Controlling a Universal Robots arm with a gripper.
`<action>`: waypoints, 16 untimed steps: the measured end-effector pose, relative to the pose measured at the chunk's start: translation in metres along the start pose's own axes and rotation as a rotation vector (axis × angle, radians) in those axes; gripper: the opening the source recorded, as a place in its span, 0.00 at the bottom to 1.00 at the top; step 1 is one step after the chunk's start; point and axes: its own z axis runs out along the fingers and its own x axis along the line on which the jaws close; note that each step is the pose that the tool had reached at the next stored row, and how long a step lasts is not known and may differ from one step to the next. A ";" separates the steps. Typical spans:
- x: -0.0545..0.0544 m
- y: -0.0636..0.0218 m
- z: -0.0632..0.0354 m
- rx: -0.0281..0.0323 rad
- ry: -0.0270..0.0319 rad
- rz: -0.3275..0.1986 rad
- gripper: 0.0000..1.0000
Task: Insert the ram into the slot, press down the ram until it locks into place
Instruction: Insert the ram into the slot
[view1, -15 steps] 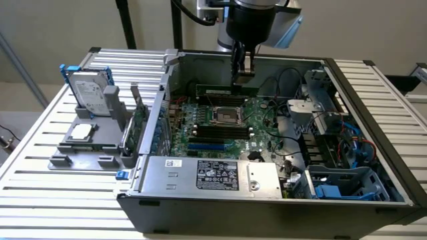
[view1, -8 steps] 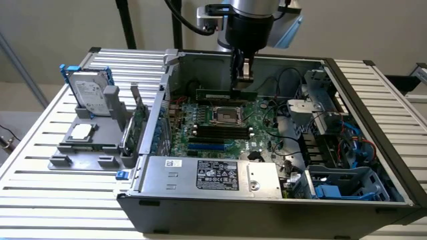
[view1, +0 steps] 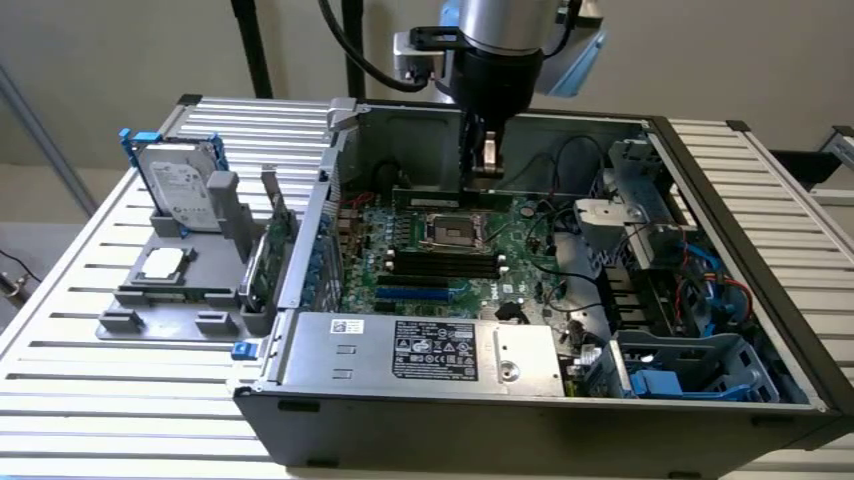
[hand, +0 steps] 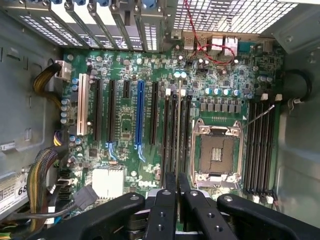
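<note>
Metal slatted table (view1: 67, 400) bears the open case (view1: 534, 430); claw (view1: 483, 172) clamped on the ram (hand: 178, 135).

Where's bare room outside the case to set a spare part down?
Bare table slats between the gray fixture and the near edge, at the exterior view's left of the case; more slats at that view's right of it. Crowded: the fixture, and the cables by the drive cage.

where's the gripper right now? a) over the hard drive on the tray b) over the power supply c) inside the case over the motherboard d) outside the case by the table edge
c: the gripper hangs inside the open case over the motherboard, near the cpu socket, shut on the ram.
</note>
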 end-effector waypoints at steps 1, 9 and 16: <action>0.000 -0.0001 0.0018 0.0000 0.0000 0.000 0.13; 0.000 -0.0006 0.0164 0.0001 -0.0001 0.000 0.13; 0.000 -0.0050 0.0289 0.0000 0.0000 0.000 0.13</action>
